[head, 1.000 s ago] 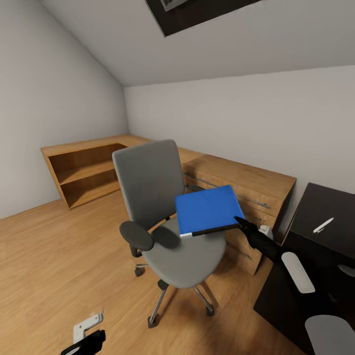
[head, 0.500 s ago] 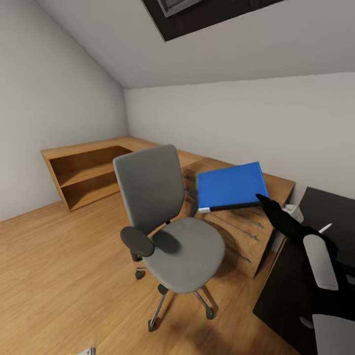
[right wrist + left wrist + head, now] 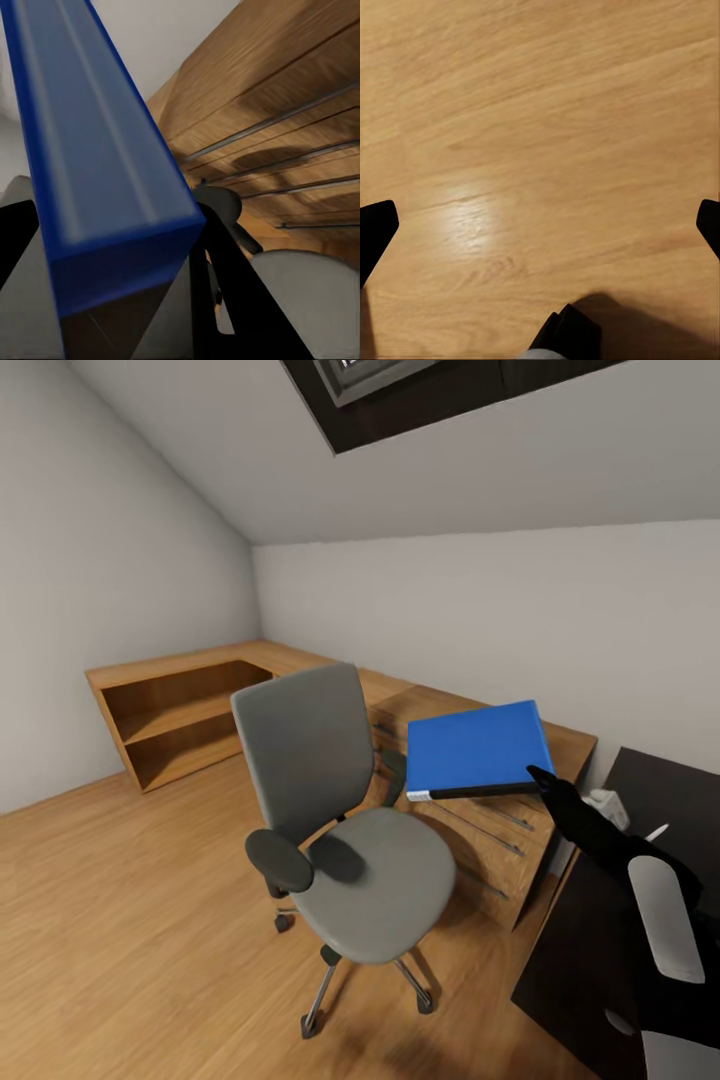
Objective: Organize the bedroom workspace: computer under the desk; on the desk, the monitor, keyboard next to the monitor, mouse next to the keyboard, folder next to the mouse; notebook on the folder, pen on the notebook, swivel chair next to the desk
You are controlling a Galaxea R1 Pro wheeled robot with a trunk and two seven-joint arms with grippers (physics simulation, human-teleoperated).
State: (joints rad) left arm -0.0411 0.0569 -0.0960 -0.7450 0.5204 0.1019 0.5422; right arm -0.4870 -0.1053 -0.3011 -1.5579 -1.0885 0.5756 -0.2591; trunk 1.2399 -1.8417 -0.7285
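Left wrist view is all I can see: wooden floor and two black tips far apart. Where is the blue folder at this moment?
Observer: The folder is in the air, clamped at its edge by the right tool, in front of the wooden drawer chest.
Operator: Is something lying on the swivel chair?
Observer: No, the seat of the swivel chair is bare.
Operator: Is the desk near?
Observer: Yes, the black desk is at the robot's right side, with the white pen lying on it.
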